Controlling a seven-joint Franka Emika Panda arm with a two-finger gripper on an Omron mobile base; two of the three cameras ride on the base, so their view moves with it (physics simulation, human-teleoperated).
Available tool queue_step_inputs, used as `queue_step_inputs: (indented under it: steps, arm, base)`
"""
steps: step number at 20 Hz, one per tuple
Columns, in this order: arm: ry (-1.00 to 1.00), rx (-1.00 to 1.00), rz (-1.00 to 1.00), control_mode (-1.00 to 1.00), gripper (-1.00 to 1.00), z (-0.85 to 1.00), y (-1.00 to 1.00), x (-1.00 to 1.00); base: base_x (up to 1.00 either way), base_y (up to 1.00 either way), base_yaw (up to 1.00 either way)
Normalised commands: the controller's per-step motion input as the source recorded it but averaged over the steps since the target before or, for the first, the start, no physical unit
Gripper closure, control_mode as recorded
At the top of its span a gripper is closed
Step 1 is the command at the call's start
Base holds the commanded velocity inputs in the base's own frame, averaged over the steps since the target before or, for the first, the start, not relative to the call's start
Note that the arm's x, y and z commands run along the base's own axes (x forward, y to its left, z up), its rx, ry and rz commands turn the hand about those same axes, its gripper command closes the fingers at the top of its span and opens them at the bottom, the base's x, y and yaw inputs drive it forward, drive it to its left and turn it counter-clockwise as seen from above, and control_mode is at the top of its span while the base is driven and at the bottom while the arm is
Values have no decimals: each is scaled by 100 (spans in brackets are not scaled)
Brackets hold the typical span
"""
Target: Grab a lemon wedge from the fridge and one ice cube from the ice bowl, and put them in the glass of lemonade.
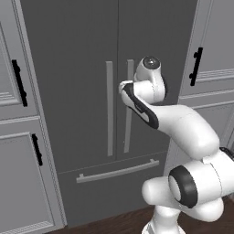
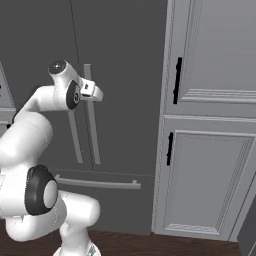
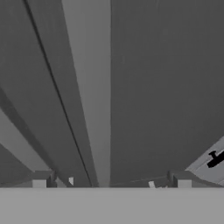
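The big dark fridge (image 1: 82, 91) stands right in front of the robot, between pale cabinets (image 2: 210, 150), and both its doors are shut. The gripper (image 3: 111, 180) is up close to the right door's long grey handle (image 3: 94, 96). Its two fingers are spread wide apart, holding nothing, with the handle between them.

The fridge (image 1: 82, 91) stands between panelled cabinets (image 2: 210, 125) — the gripper (image 3: 111, 180) just before its right door handle (image 3: 94, 87).
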Motion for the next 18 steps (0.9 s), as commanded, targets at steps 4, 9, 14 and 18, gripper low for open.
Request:
queue_step_inputs:
  steps: [4, 9, 14, 18]
  arm:
    - [0, 0, 0, -100, -100, -49, 7, 59]
    - [0, 4, 0, -100, -100, -21, 0, 44]
    - [0, 11, 2, -100, -100, 0, -5, 54]
    - [0, 5, 6, -100, -100, -23, 0, 34]
  base:
    - [0, 0, 0]
    - [0, 0, 0]
    - [0, 0, 0]
    - [0, 0, 0]
